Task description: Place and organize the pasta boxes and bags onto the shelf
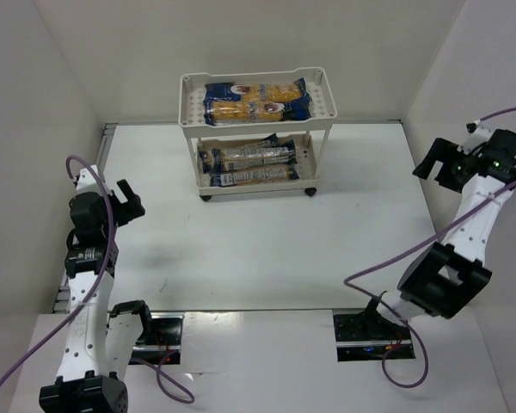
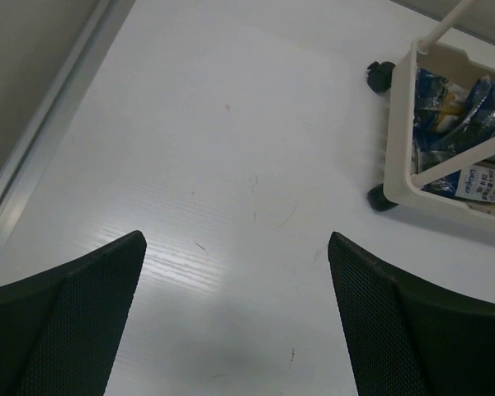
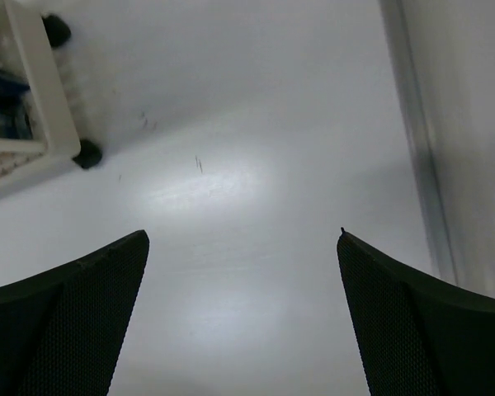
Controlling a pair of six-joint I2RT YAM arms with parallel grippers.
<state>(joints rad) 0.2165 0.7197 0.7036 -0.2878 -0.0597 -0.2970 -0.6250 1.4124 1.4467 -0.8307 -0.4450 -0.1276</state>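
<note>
The cream-white shelf (image 1: pixel 324 101) stands at the back middle of the table. Two pasta packets (image 1: pixel 256 90) lie side by side on its top tray, and more packets (image 1: pixel 248 156) lie lengthwise on the lower tray. My left gripper (image 1: pixel 125 200) hovers at the table's left side, open and empty. My right gripper (image 1: pixel 434 162) hovers at the right side, also open and empty. The left wrist view has the left gripper (image 2: pixel 236 237) over bare table, with the shelf's lower tray corner (image 2: pixel 398 124) and packets (image 2: pixel 458 107) at upper right. In the right wrist view the right gripper (image 3: pixel 243 235) is over bare table, with the shelf's corner (image 3: pixel 45 91) at upper left.
White walls enclose the table on three sides. A metal rail (image 1: pixel 103 163) runs along the left edge and another rail (image 3: pixel 417 148) along the right. Small dark casters (image 2: pixel 381 198) sit under the shelf. Purple cables (image 1: pixel 387 275) loop by the arm bases.
</note>
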